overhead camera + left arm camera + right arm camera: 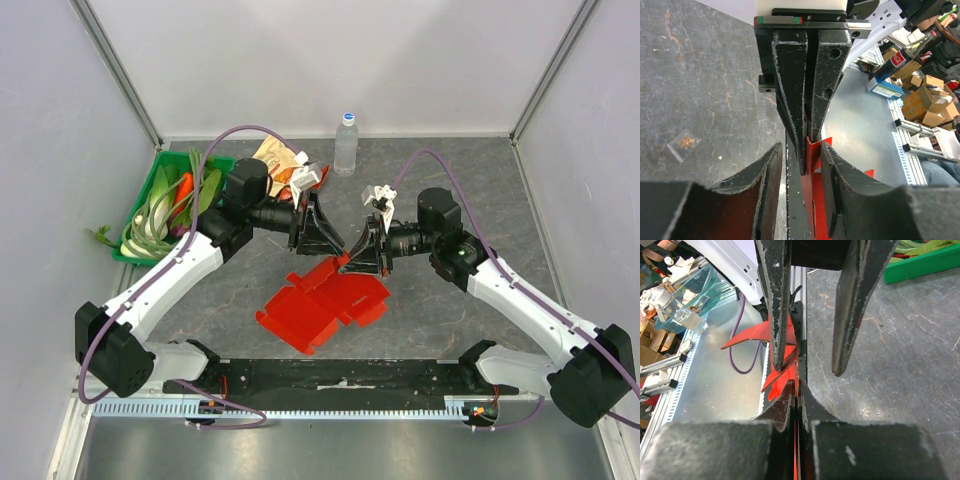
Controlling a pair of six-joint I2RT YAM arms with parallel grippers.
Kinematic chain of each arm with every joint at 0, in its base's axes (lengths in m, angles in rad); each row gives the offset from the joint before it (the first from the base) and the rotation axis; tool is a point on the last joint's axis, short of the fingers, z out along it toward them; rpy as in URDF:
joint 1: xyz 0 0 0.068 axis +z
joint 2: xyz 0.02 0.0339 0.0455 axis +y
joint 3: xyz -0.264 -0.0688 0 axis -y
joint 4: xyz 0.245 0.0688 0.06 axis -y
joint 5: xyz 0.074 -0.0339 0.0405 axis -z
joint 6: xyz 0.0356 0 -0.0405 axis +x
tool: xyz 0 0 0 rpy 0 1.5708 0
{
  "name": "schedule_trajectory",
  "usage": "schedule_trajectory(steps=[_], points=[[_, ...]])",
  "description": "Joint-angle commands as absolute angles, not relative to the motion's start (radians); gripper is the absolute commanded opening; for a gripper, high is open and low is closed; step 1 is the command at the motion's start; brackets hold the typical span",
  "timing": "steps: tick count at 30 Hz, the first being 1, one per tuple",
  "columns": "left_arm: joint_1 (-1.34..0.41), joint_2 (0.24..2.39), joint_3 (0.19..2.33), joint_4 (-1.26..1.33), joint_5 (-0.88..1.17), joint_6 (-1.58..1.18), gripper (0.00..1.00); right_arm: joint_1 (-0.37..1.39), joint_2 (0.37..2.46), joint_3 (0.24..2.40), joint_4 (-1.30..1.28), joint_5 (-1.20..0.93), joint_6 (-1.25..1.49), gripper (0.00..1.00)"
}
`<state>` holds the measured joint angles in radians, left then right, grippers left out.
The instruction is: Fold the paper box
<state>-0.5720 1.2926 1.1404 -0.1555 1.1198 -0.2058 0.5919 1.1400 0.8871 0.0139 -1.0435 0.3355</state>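
The bright red paper box (325,300) is held up above the table's middle by its far edge. My right gripper (351,263) is shut on an upright red flap at that edge; in the right wrist view (797,387) the card (752,335) runs between its closed fingers. My left gripper (339,250) meets it from the opposite side and is open. In the left wrist view (801,150) its jaws straddle the red flap (815,150) and the right gripper's shut fingertips (797,125). The flap stands close to the left gripper's right finger (850,190).
A green bin (147,170) of vegetables stands at the back left, and also shows in the right wrist view (925,262). A snack bag (283,160) and a water bottle (346,145) stand at the back. A small clear packet (684,144) lies on the table.
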Motion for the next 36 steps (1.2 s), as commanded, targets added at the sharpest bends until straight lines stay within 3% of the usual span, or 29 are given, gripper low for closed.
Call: schedule_trajectory(steps=[1, 5, 6, 7, 10, 13, 14, 15, 18, 22, 24, 32, 36], points=[[-0.581, 1.308, 1.138, -0.161, 1.155, -0.182, 0.40, 0.597, 1.106, 0.945, 0.061, -1.075, 0.319, 0.00], [-0.584, 1.316, 1.137, -0.138, 1.181, -0.196, 0.25, 0.598, 1.109, 0.950, 0.067, -1.068, 0.319, 0.00], [-0.584, 1.312, 1.135, -0.140, 1.180, -0.192, 0.12, 0.600, 1.109, 0.948, 0.069, -1.065, 0.321, 0.00], [-0.584, 1.307, 1.135, -0.140, 1.174, -0.190, 0.05, 0.600, 1.111, 0.946, 0.071, -1.060, 0.321, 0.00], [-0.584, 1.241, 1.118, -0.135, 1.083, -0.160, 0.02, 0.598, 1.108, 0.939, 0.066, -1.029, 0.313, 0.00], [-0.583, 1.146, 1.097, -0.136, 0.901, -0.164, 0.02, 0.598, 1.108, 0.927, 0.057, -1.016, 0.304, 0.00], [-0.581, 1.126, 1.101, -0.153, 0.787, -0.175, 0.10, 0.597, 1.108, 0.923, 0.058, -1.009, 0.304, 0.00], [-0.580, 1.100, 1.098, -0.181, 0.726, -0.186, 0.41, 0.595, 1.108, 0.919, 0.058, -1.009, 0.302, 0.00], [-0.549, 0.968, 1.034, -0.189, 0.577, -0.239, 0.65, 0.595, 1.112, 0.917, 0.057, -1.026, 0.305, 0.00], [-0.447, 0.845, 0.940, -0.270, 0.491, -0.302, 0.63, 0.592, 1.109, 0.923, 0.058, -1.061, 0.304, 0.00], [-0.411, 0.838, 0.902, -0.290, 0.561, -0.316, 0.53, 0.591, 1.111, 0.931, 0.058, -1.092, 0.302, 0.00], [-0.292, 0.824, 0.738, -0.088, 0.946, -0.475, 0.50, 0.543, 1.115, 0.962, 0.048, -1.155, 0.307, 0.00], [-0.285, 0.841, 0.681, 0.122, 1.072, -0.590, 0.40, 0.520, 1.124, 0.969, 0.046, -1.177, 0.307, 0.00]])
